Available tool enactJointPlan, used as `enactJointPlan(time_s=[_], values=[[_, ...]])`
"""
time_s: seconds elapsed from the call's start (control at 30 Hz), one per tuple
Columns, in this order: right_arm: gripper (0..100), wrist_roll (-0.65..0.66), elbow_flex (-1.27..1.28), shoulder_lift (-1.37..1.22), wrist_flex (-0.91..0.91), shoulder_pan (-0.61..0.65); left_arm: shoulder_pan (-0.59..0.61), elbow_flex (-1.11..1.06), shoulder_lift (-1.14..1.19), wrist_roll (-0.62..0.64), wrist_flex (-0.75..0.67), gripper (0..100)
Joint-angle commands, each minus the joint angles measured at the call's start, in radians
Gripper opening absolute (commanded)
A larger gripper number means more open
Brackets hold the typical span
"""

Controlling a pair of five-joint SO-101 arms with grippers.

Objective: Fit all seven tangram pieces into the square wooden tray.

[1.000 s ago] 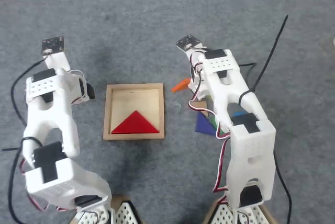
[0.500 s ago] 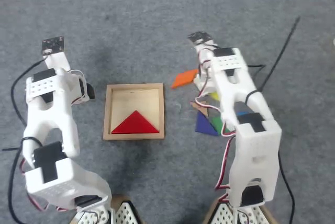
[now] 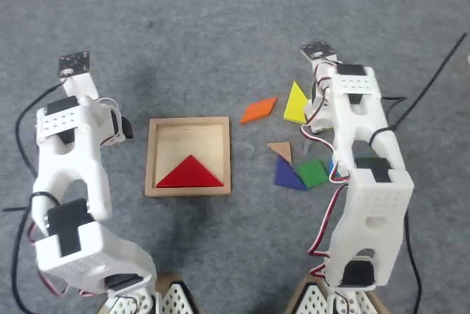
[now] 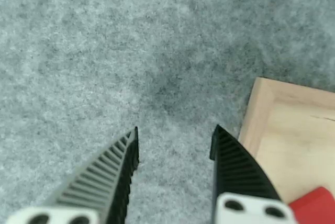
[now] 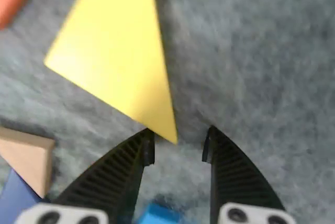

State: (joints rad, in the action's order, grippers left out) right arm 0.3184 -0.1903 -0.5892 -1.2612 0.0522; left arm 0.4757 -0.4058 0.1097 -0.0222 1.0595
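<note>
Grey felt covers the table (image 3: 183, 42), and on it the square wooden tray (image 3: 150, 154) holds one piece so far: the red triangle (image 3: 189, 173), lying flat with its long side along the wall nearest the arms' bases. Six pieces are not yet in. The orange parallelogram (image 3: 258, 109), yellow triangle (image 3: 296, 103), tan triangle (image 3: 281, 150), dark blue triangle (image 3: 286, 174) and green square (image 3: 313, 172) lie loose on the felt on the right arm's side of the tray. A light blue piece (image 5: 157, 214) peeks out under that arm, mostly hidden. The right tool (image 5: 178, 139) hangs empty, jaws moderately apart, just beside a corner of the yellow triangle. The left tool (image 4: 175, 136) hangs empty and parted over bare felt beside a tray corner. By my reading, the task is barely begun.
</note>
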Motion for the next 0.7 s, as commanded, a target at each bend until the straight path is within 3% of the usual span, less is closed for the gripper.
enactJointPlan(time_s=[0.0, 0.2, 0.33, 0.67], values=[[18.8, -0.023, -0.054, 0.079, -0.038, -0.012, 0.003, 0.015, -0.055, 0.006, 0.006, 22], [33.6, -0.08, -0.06, 0.087, -0.018, 0.142, 0.002, 0.016, -0.055, 0.006, 0.006, 22], [35.0, -0.153, -0.06, 0.094, 0.021, 0.229, 0.003, 0.016, -0.055, 0.006, 0.006, 22], [34.9, -0.169, -0.071, 0.001, 0.104, 0.183, 0.002, 0.015, -0.055, 0.006, 0.006, 22]])
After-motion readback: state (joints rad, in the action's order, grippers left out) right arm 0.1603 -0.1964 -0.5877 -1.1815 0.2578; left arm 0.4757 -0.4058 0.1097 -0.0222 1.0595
